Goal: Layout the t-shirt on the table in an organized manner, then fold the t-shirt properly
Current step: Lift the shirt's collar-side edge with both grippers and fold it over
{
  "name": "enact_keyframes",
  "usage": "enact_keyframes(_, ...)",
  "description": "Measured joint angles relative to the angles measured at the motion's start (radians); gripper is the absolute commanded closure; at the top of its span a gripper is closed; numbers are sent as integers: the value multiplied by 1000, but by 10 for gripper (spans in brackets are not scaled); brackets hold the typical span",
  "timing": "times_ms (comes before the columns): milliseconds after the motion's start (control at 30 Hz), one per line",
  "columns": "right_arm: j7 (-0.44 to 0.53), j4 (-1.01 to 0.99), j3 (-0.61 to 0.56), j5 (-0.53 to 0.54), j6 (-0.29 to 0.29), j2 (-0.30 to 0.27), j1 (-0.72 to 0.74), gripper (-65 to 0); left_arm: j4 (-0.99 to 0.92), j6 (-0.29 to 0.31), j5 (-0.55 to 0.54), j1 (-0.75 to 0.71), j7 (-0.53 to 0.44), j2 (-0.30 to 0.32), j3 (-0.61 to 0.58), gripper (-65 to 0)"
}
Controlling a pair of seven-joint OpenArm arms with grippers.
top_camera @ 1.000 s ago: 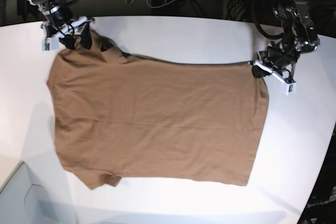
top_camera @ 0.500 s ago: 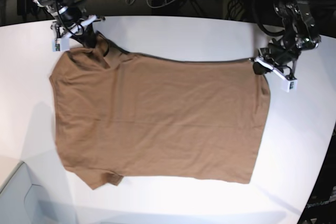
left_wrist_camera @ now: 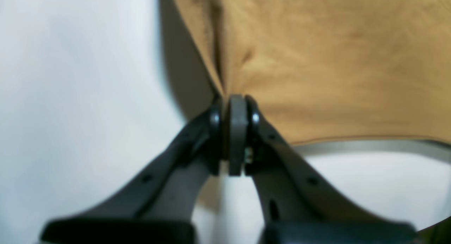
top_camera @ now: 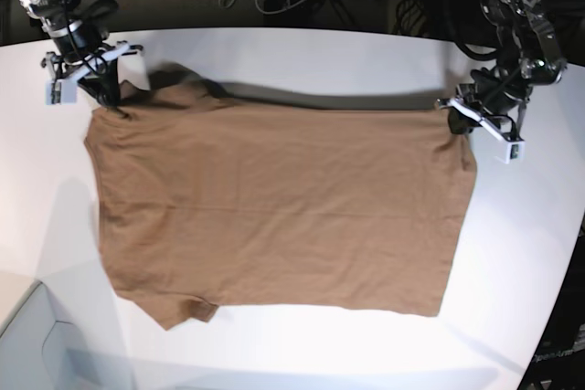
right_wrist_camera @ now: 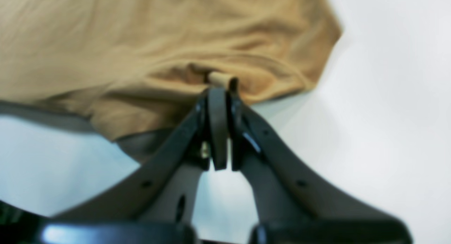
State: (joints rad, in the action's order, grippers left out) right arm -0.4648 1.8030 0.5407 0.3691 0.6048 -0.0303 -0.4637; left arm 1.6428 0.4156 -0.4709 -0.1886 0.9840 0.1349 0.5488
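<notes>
On the table [top_camera: 302, 52], the t-shirt [top_camera: 274, 203] is spread nearly flat, back side up, with its far edge raised slightly between both grippers. At the far corner on the base view's right, the hem is pinched between the pressed-together fingers of the left gripper [top_camera: 454, 121]. At the far corner on that view's left, bunched fabric beside a sleeve is clamped by the right gripper [top_camera: 111, 103], whose fingers [right_wrist_camera: 217, 106] are pressed together on the cloth.

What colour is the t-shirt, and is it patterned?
Plain tan-brown, no pattern; the t-shirt shows best in the base view.
</notes>
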Motion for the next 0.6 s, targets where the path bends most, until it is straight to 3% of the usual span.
enact_keyframes(233,-3,37,3,2,0,0,6,0,16,0,-4,6,-1,0,0,-8)
enact_keyframes(600,-10,35,-26,-8,0,0,130,0,-17,-1,8,96,5,-1,2,-10)
